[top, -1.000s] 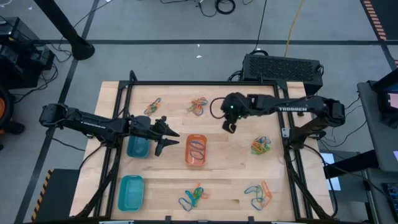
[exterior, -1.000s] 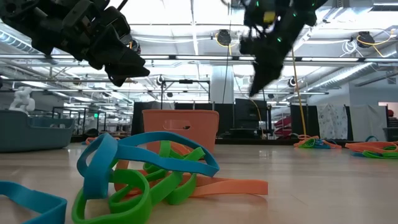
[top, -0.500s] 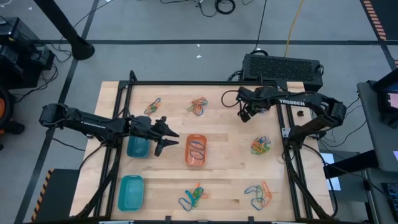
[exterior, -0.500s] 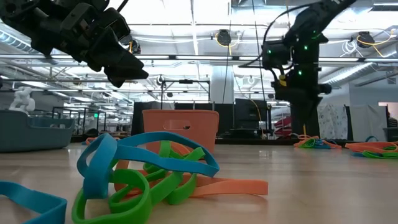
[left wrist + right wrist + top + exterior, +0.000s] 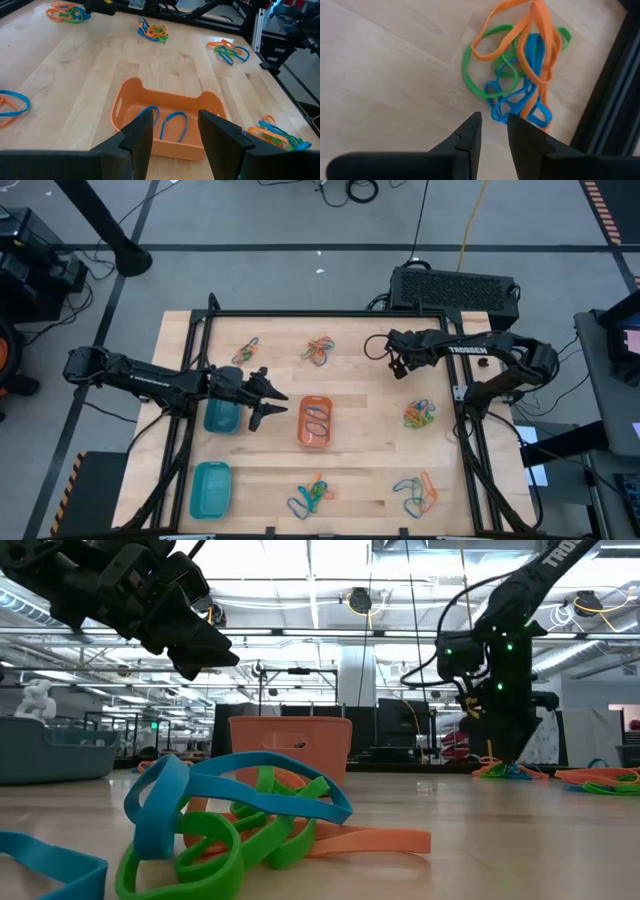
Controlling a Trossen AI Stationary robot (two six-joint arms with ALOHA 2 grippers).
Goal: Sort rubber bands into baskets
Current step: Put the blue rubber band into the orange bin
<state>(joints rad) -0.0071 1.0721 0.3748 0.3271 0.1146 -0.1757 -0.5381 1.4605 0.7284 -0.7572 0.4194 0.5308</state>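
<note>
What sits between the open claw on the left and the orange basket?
Nothing: in the high view, only bare wood separates the left gripper from the orange basket. The left wrist view shows its open fingers empty, with the basket just ahead.

Two dark jointed arms, white lettering on right arm [image 5: 470,351], green lights, black cables
</note>
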